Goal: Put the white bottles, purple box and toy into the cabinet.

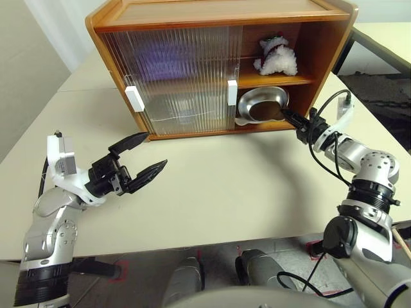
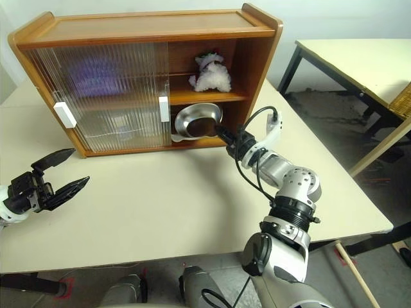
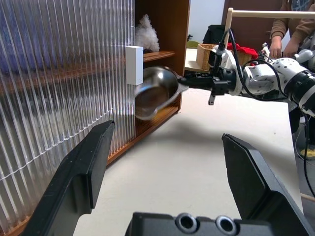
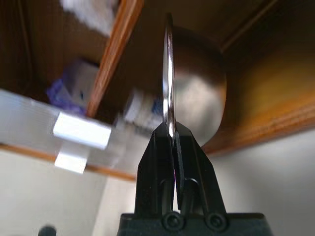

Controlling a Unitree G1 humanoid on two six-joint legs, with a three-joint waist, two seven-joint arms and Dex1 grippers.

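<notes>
Left eye view: the cabinet [image 1: 218,16] stands at the far side of the pale table [image 1: 218,192], its two ribbed sliding doors pushed to the left so that the right-hand bay is open. On the upper shelf of that open bay sits the toy [image 1: 276,56], a white plush with a red and green hat, well inside and near the right wall. At the mouth of the lower shelf, a silvery metal bowl [image 1: 262,104] is tilted on edge with its hollow facing out toward the near side. The right gripper [image 1: 290,117] has its two black fingers pressed together on the bowl's rim, pinching it; the right wrist view shows the thin rim [image 4: 169,93] clamped edge-on between the fingers [image 4: 156,162]. Behind the ribbed doors, blurred shapes show: a purple patch on the upper level that seems to be the purple box [image 1: 168,61], and in the right wrist view a purple-and-white pack [image 4: 74,88] on the upper level and something white on the lower level, too blurred to tell apart. The left gripper [image 1: 142,156] hovers above the table, near and to the left of the cabinet, its fingers spread wide with nothing between them.
</notes>
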